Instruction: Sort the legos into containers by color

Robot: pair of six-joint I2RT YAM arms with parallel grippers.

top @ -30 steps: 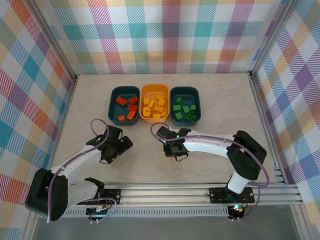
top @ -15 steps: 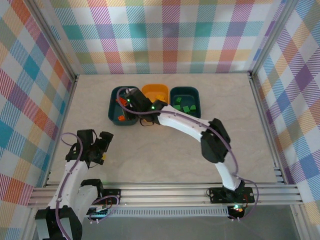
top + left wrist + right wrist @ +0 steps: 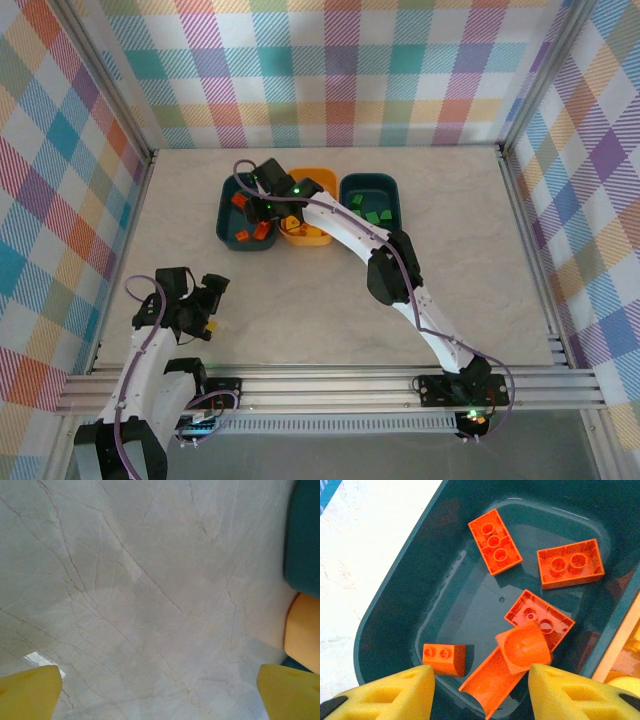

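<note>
Over the far-left dark teal tub [image 3: 395, 605] hangs the right gripper [image 3: 480, 695], its yellow fingers [image 3: 390, 695] spread and released — nothing is pinched between them. Below it, inside that tub, lie the orange-red legos [image 3: 495, 541]: several flat bricks, one small brick apart from the rest, and a curved piece [image 3: 522, 650] leaning on a brick just under the gap between the fingers. Just beside, to the right, sits the yellow-orange tub [image 3: 320, 175] with yellow legos [image 3: 303, 232], then the second teal tub [image 3: 370, 181] holding green legos [image 3: 372, 217]. At the near left, the left gripper [image 3: 212, 305] hovers over bare table [image 3: 150, 580] — fingers wide apart, grasping nothing.
</note>
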